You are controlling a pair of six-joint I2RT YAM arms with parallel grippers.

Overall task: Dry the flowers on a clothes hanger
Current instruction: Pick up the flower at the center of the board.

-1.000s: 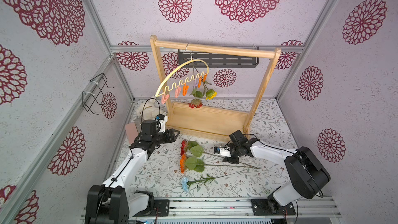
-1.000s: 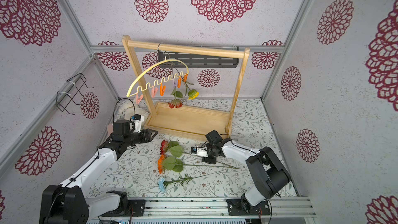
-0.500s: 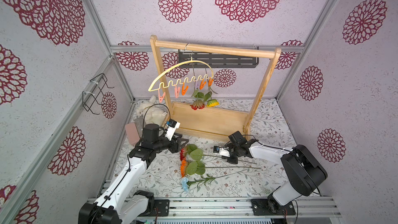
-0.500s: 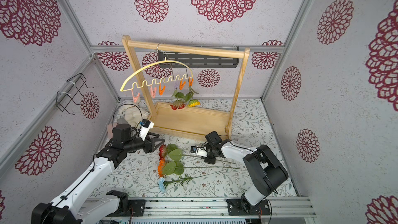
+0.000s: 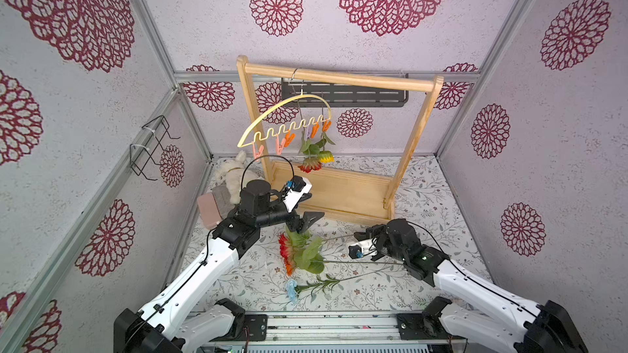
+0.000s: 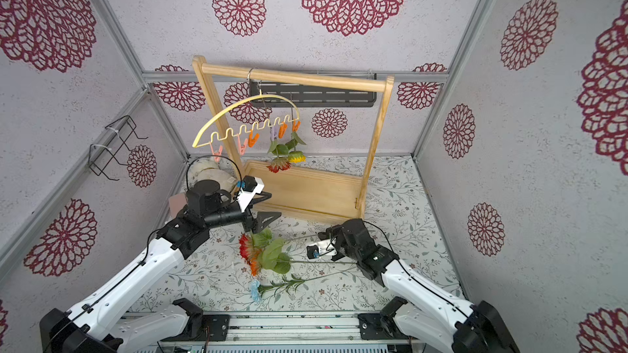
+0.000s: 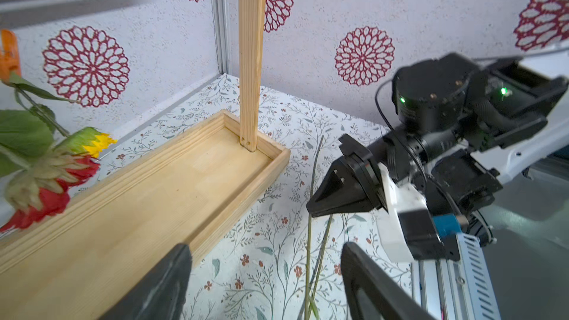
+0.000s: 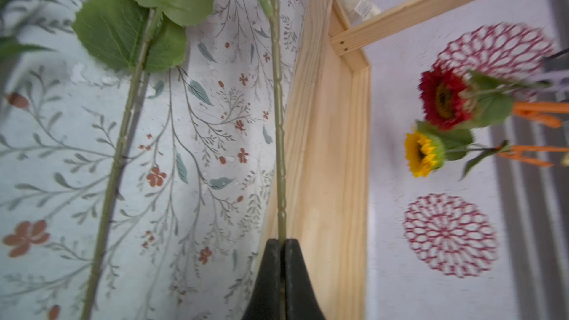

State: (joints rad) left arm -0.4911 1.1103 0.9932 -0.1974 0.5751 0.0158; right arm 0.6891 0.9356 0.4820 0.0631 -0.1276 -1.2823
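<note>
While clamped flat on a thin, knobbly green stem (image 8: 278, 118): right claw (image 8: 281, 243), low over floral worktop (image 5: 424, 191). Left claw (image 5: 312, 205) spread wide, empty, above leafy flowers (image 5: 299, 252). Two blooms (image 5: 310, 165) pegged on wavy yellow clothes hanger (image 5: 316, 96).
</note>
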